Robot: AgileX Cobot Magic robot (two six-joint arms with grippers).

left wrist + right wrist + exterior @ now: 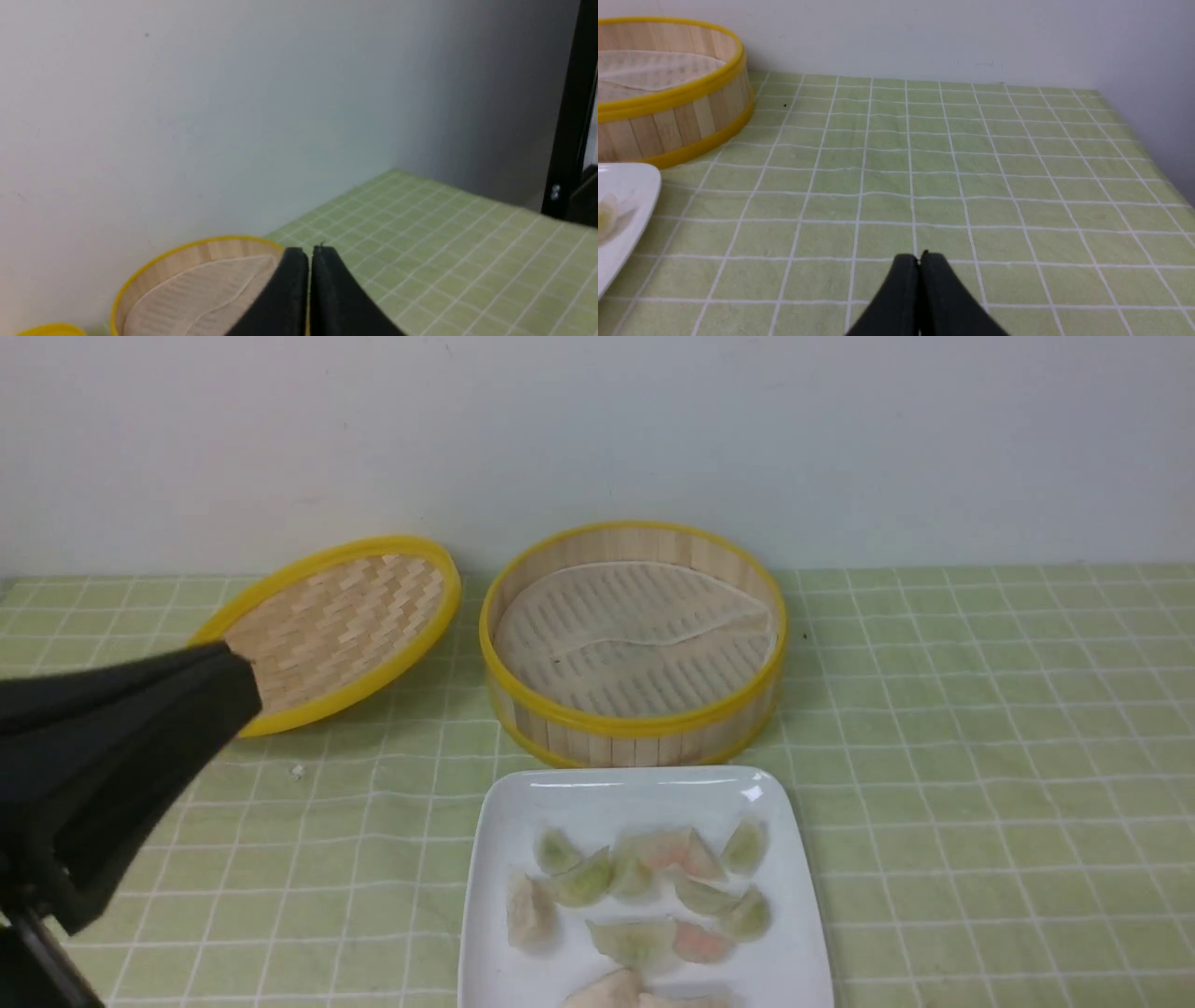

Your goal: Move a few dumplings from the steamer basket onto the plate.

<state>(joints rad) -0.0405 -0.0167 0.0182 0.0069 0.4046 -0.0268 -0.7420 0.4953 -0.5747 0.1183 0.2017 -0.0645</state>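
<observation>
The dumplings (644,896) all lie clustered on the white plate (495,859), which sits on the green checked surface (980,756) just in front of the steamer basket (635,723). The basket holds only its pale liner (635,635). Its woven lid (336,625) leans tilted just to the left of it. The left end effector (310,254) is closed with nothing between its fingers, raised at the left. The right end effector (920,259) is closed too, empty, over bare cloth right of the plate
</observation>
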